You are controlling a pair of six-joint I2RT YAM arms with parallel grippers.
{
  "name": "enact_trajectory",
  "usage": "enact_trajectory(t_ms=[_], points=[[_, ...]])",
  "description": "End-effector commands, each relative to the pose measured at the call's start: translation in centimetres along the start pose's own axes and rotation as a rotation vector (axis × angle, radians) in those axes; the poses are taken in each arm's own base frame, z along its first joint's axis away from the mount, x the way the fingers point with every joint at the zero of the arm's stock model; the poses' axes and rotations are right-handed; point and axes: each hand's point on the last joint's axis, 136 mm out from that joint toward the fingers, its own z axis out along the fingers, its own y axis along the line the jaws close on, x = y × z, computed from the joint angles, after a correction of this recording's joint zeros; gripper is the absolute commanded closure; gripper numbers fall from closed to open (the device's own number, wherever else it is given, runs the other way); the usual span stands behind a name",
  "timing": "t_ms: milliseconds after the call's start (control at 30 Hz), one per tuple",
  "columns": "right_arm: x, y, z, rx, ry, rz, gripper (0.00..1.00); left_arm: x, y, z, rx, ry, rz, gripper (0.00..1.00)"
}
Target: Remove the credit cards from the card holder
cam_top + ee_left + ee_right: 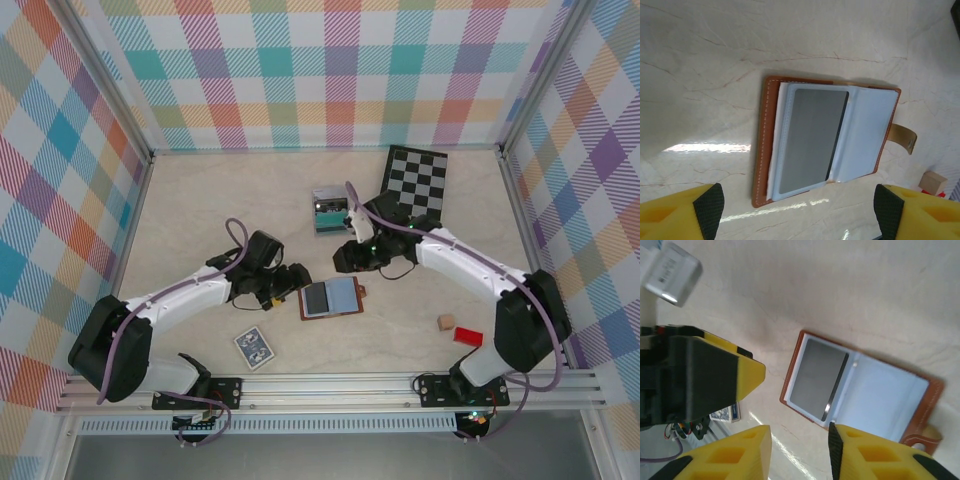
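left arm [180,295] and right arm [465,258] reaching inward, left fingers [675,212] spread wide, right fingers [730,460] parted

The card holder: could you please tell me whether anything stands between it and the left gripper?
Nothing visible does. The left gripper is open, and only bare table lies between it and the opened card holder, whose dark grey card faces up.

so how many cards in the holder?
1: a dark grey card in the open holder's pocket, on the half away from the snap tab. Others may be hidden behind it.
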Motion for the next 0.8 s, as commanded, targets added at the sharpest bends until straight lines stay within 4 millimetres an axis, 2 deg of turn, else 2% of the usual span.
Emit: enact_trajectory(t_ms=[0, 133, 300, 433, 533, 767], points=[[0.4, 1.2, 1.9, -0.08, 0.014, 0.098, 0.58, -0.1, -1.3, 0.6, 0.064, -0.026, -0.039, 0.21], [1.1, 0.6, 3.6, -0.08, 0.054, 0.162, 0.6, 0.0, -2.2, 1.4, 0.107, -0.023, -0.056, 0.29], [2.3, 0.4, 5.5, -0.105, 0.116, 0.207, 0.64, 0.5, -2.4, 2.7, 0.091, 0.01, -0.053, 0.47], [3.0, -0.6, 6.5, -0.07, 0.146, 0.24, 0.69, 0.5, -2.6, 3.8, 0.079, 0.034, -0.054, 0.6], [3.2, -1.2, 6.9, -0.046, 0.151, 0.259, 0.71, 0.4, -2.8, 4.6, 0.077, 0.044, -0.052, 0.65], [4.0, -2.4, 8.0, -0.014, 0.182, 0.298, 0.78, 0.5, -0.1, 5.6, -0.01, 0.029, -0.076, 0.71]])
